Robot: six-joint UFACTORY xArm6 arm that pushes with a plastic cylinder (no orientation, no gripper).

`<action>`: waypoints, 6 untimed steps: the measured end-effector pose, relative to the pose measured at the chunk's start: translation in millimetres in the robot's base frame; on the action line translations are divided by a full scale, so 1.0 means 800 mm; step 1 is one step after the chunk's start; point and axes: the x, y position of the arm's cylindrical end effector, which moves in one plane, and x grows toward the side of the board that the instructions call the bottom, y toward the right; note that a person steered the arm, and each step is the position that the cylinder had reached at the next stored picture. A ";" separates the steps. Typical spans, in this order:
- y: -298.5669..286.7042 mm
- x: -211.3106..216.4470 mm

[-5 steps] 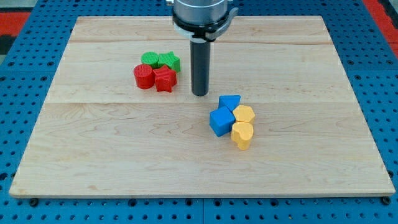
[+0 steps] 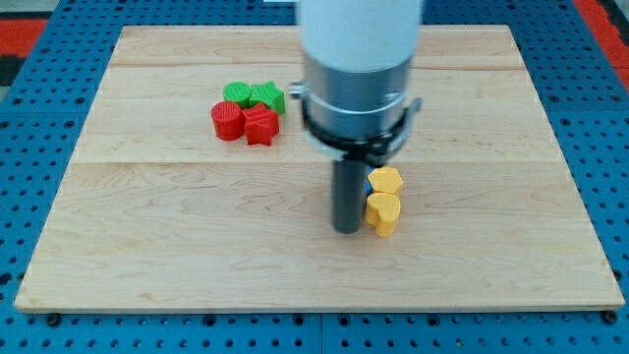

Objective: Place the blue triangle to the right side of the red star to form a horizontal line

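Not done: tip [image 2: 346,230] at frame centre, just left of yellow blocks [image 2: 383,205]; blue triangle hidden behind rod. Red star [image 2: 260,126] upper left. No gripper to report.

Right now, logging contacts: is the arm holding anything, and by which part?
Nothing is held. My tip rests on the board beside the yellow blocks; the blue ones are hidden.

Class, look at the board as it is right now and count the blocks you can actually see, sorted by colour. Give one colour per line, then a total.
Red: 2, a cylinder and a star
Green: 2, and
Yellow: 2, and
Blue: only a sliver shows behind the rod, so its count cannot be told
Total clearly seen: 6
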 end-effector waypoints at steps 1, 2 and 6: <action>0.054 -0.022; 0.051 -0.046; -0.043 -0.128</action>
